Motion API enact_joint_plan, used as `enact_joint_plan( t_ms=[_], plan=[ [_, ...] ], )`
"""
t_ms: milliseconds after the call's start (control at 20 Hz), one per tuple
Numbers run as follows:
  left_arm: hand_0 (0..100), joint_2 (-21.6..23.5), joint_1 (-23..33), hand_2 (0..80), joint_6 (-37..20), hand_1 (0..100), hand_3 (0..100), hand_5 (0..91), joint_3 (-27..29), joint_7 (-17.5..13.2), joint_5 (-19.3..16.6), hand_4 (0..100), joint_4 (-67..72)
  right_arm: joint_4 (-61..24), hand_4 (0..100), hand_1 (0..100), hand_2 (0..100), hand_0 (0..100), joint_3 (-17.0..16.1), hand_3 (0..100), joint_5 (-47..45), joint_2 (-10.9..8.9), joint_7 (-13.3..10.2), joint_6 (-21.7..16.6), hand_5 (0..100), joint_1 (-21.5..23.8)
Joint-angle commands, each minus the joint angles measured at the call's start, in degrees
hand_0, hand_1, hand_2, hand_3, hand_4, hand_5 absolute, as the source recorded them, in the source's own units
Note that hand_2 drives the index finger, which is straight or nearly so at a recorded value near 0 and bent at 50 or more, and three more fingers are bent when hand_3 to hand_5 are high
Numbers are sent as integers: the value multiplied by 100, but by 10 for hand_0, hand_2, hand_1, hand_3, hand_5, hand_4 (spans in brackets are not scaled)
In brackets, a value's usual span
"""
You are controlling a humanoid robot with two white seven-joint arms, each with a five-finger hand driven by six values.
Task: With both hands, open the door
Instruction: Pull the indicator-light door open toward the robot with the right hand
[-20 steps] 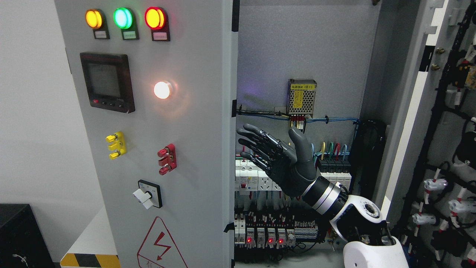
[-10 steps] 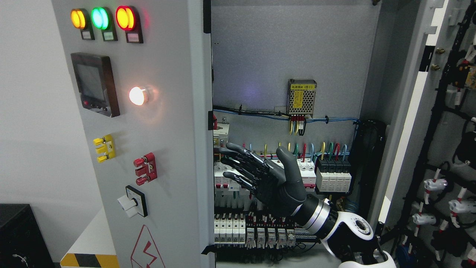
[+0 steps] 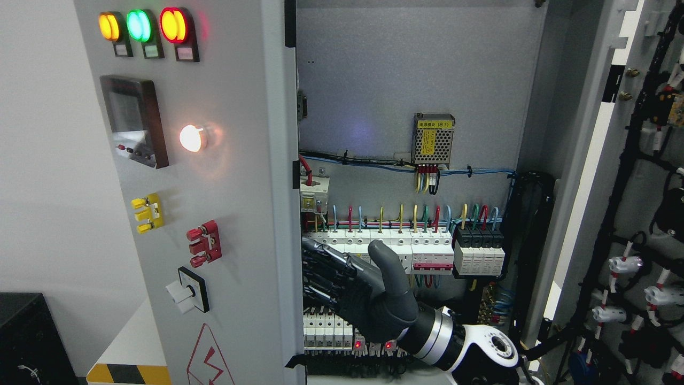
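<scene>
Your right hand (image 3: 347, 289) sits low inside the open cabinet, its dark fingers (image 3: 320, 267) stretched out flat and holding nothing, the tips reaching leftward to the inner edge of the left door (image 3: 235, 214) — whether they actually touch it you cannot tell, since the door's edge hides them. That door stands swung outward at the left of the hand, showing you its lamps (image 3: 140, 25), meter (image 3: 133, 120) and rotary switch (image 3: 187, 291), while the rows of breakers (image 3: 385, 246) lie directly behind the thumb (image 3: 387, 272) — the wrist comes in from the lower right.
</scene>
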Motion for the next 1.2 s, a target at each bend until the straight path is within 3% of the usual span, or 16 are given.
enact_joint_plan(
  t_ms=[0,250,451,1052,1152],
  plan=[
    [0,0,88,0,-4,0,0,0,0,3,0,0,1,-697,0,0,0,0,725,0,-62,-129,1,161,0,284],
    [0,0,88,0,-4,0,0,0,0,3,0,0,1,-803,0,0,0,0,883,0,-80,-77,1,285,0,328],
    [0,0,88,0,-4,0,0,0,0,3,0,0,1,-908,0,0,0,0,1190,0,-71,-50,1,285,0,337],
    [0,0,88,0,-4,0,0,0,0,3,0,0,1,-829,0,0,0,0,2016,0,341,731,-25,311,0,223],
    [0,0,88,0,-4,0,0,0,0,3,0,0,1,-812,0,0,0,0,2218,0,509,785,-43,311,0,188]
  ],
)
